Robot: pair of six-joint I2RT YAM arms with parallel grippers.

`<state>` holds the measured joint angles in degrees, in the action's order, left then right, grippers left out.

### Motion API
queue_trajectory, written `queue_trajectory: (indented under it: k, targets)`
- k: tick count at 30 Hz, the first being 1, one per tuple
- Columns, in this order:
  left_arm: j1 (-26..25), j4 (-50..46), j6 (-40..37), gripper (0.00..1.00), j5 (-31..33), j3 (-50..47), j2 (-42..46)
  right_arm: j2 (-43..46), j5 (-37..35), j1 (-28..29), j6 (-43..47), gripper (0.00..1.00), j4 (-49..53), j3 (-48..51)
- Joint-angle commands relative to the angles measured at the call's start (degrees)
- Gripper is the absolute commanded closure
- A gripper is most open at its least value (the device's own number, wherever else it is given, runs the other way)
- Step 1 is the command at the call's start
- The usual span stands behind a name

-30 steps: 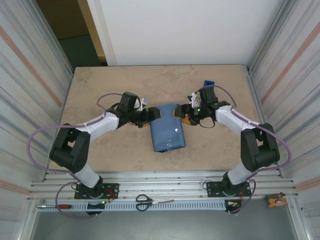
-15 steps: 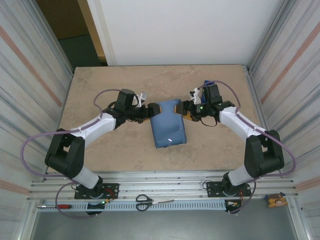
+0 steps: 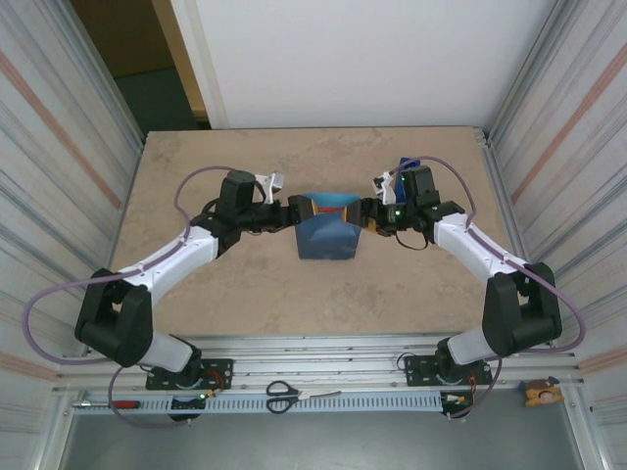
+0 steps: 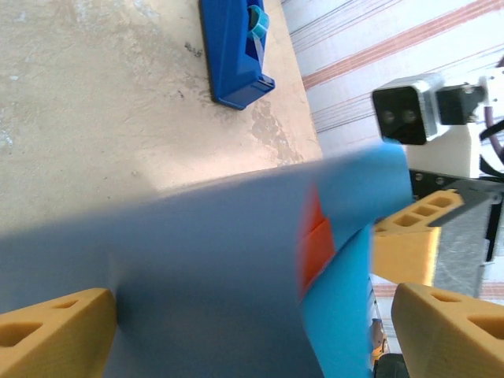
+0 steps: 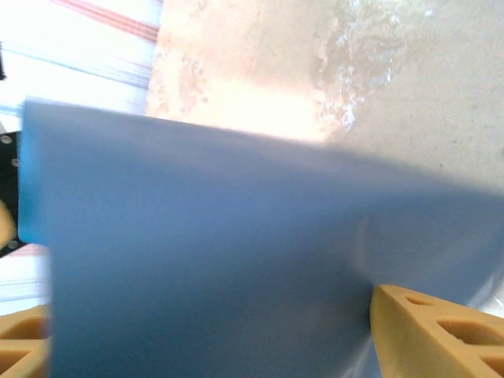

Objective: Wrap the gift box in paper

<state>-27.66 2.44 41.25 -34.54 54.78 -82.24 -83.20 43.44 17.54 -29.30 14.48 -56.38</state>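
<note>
Flat bright orange gift box [image 4: 313, 240] sits mid-table, nearly covered. Only a strip of orange shows at the open far end. The thin blue wrapping paper [image 3: 326, 238] is sleeved around it, dark face out, with lighter blue showing at the end flap. The parcel looks tipped up on its near edge, not lying flat.

The left gripper [image 3: 297, 211] is at the parcel's far-left corner and the right gripper [image 3: 363, 214] at its far-right corner. Both have their jaws spread wide, straddling the wrapped box. Yellow fingers [image 4: 55, 335] flank the paper in the left wrist view, and likewise [image 5: 433, 335] in the right wrist view. Can't tell whether either is actually squeezing or just bracketing.

The step looks like standing or turning the parcel to reach the open end.

- Bear on the hard box sides, not the loose flap.
- Keep both corners level so the sleeve doesn't slide off the box.
- Move the arms together, since a twist would crease or tear the sheet.
- Lower it onto the beige stone-look table [image 3: 225, 294] before letting go.

The small blue tape dispenser [image 4: 234, 49] lies far right, beyond the right arm and apart from the parcel.
</note>
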Motion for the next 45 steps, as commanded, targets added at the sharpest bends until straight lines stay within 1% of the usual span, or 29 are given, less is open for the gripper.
queue_trajectory:
  k: [1, 8, 15, 20, 22, 28, 33, 35, 38, 42, 45]
  targets:
    - [-1.34, 1.72, -1.54, 0.10, -2.63, -1.97, 1.77, 1.97, 3.14, 0.79, 1.43, 0.23, -2.53, 1.48]
    - [-1.61, 1.29, -1.75, 0.08, -1.39, -3.90, 2.86, 2.55, 1.84, 1.03, 0.78, 0.23, -3.23, 2.83]
    - [-0.85, -2.78, -2.31, 0.06, 1.49, 0.78, 0.50, -1.19, -0.21, 0.90, 1.67, 0.22, -0.30, -2.63]
    - [1.47, -2.62, -1.60, 0.05, 0.81, 2.77, -2.21, -4.16, 0.06, 0.13, 1.25, 0.20, -0.10, -5.10]
    - [2.52, -1.93, -1.14, 0.03, -0.41, 3.36, -3.55, -5.32, -0.28, -0.07, 1.20, 0.18, 0.69, -6.25]
    - [4.36, -1.02, -1.83, 0.01, -3.77, 6.54, -7.25, -7.55, 0.85, -1.19, 1.29, 0.09, 0.52, -8.97]
    - [5.13, -1.69, -3.45, 0.01, -4.69, 8.85, -8.64, -7.97, 1.47, -1.67, 2.54, 0.02, 0.19, -10.77]
    - [5.16, -1.84, -4.32, 0.01, -4.79, 9.34, -8.64, -7.39, 0.87, -1.66, 3.35, 0.00, -0.02, -10.88]
    - [5.11, -1.39, -5.98, 0.01, -5.03, 9.28, -7.26, -4.75, -2.79, -1.49, 5.02, 0.02, -1.18, -9.38]
    - [5.32, -2.62, -10.17, 0.01, -1.58, 7.22, -2.92, 2.98, -9.98, -0.69, 7.28, 0.02, -9.51, -1.61]
    - [5.33, -3.26, -13.60, 0.01, 0.73, 4.77, 0.96, 9.43, -15.21, 0.32, 10.26, 0.02, -13.74, 3.26]
